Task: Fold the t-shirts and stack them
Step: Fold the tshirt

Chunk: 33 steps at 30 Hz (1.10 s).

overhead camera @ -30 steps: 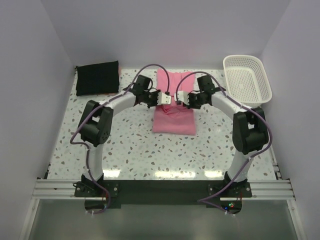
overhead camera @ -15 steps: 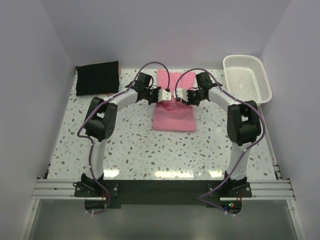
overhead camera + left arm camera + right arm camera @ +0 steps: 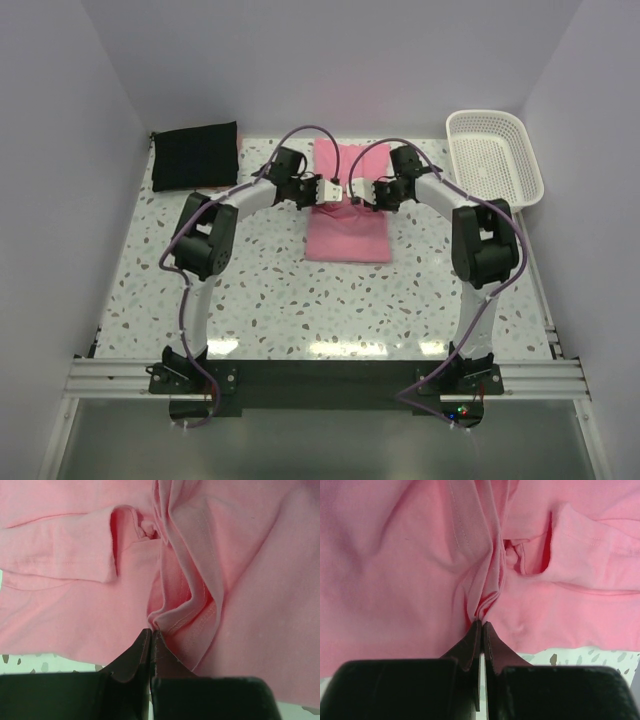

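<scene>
Mid-fold on the desk [image 3: 260, 290]: pink t-shirt [image 3: 347, 238] sits centre near the far edge, black folded t-shirt [image 3: 195, 155] at the far-left corner. Side by side, left claw [image 3: 338, 190] and right claw [image 3: 351, 192] each pinch bunched pink fabric. Next, likely, let go of the fabric.

I am running this from afar, and what I see is a robotics lab test cell, not a home or a shop. Plain pale walls [image 3: 330, 60] box the workspace in on three sides. The speckled, terrazzo-pattern tabletop [image 3: 270, 300] ends at its near edge in an aluminium extrusion rail [image 3: 330, 378] with black mounting plates, where the left arm [image 3: 200, 250] and right arm [image 3: 480, 250] are bolted side by side. Purple cables [image 3: 300, 132] loop loose along both arms, and small indicator lights [image 3: 458, 412] glow by the right base. The only household things I see are a pink t-shirt [image 3: 347, 235], a folded black garment [image 3: 195, 155] and a white lattice basket [image 3: 490, 155].
</scene>
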Motion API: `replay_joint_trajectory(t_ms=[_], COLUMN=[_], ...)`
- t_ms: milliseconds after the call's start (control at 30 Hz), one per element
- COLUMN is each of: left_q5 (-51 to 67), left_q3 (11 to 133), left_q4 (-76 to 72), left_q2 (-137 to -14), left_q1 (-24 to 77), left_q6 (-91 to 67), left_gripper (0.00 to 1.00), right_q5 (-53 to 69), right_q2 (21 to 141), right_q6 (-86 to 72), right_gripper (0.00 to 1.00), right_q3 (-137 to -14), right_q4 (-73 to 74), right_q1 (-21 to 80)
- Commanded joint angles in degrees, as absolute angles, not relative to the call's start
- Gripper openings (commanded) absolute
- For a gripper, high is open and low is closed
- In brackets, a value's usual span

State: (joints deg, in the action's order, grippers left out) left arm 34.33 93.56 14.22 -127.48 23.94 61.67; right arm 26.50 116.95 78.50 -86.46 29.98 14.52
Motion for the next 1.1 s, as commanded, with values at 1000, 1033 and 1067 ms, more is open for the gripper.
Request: replay_joint_trajectory(t_ms=[1000,1033,1067], left_q5=[56.9,60.4,61.5], left_q3=[81.9,81.2,80.2], left_q4=[23.1,20.2,18.0], left_q2=[-111.4,-111.8,-112.0], left_q1=[23.7,24.2,25.0], left_q6=[14.1,10.8,7.6], left_gripper=[0.46,0.47,0.47], right_q5=[44.3,45.9,47.2], right_q2=[109.4,111.0,111.4], right_q6=[40.4,37.4,35.9], right_gripper=[0.32,0.34,0.37], right_q3=[-93.5,-92.9,-92.3], right_q4=[63.6,65.5,65.5], right_q1=[16.5,16.5,16.5])
